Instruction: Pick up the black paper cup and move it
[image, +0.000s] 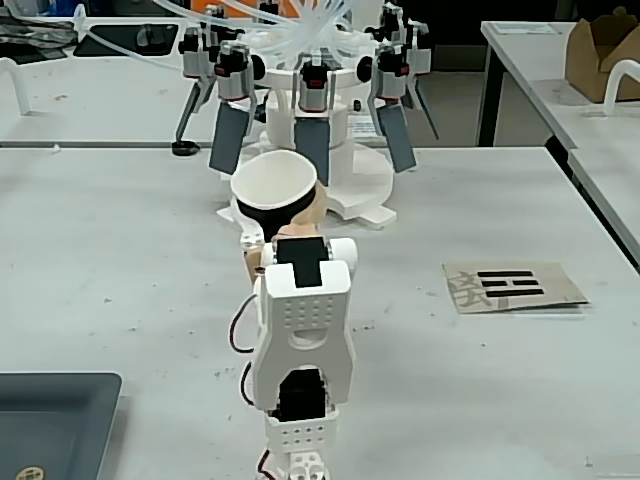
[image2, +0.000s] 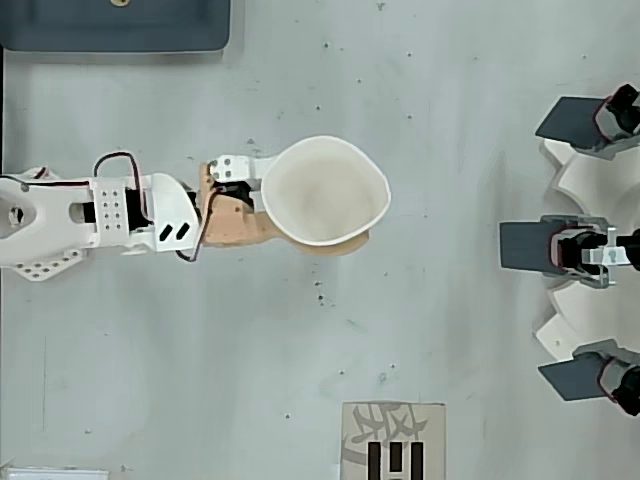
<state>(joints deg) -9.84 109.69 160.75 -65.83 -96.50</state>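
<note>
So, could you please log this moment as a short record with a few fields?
cup: black paper cup, white inside, mouth squeezed slightly out of round
hand: hand shut on the cup, fingers on either side of it
cup state: appears lifted off the table, tilted
ahead of cup: white device with several dark paddles
other items: printed card; dark tray at the table's corner

From overhead, the black paper cup (image2: 325, 190) covers the gripper's (image2: 330, 240) fingertips, so their grip cannot be judged. Near the cup, a printed card (image2: 392, 440) is cut off by the bottom edge. The dark tray (image2: 120, 25) runs past the top edge.
</note>
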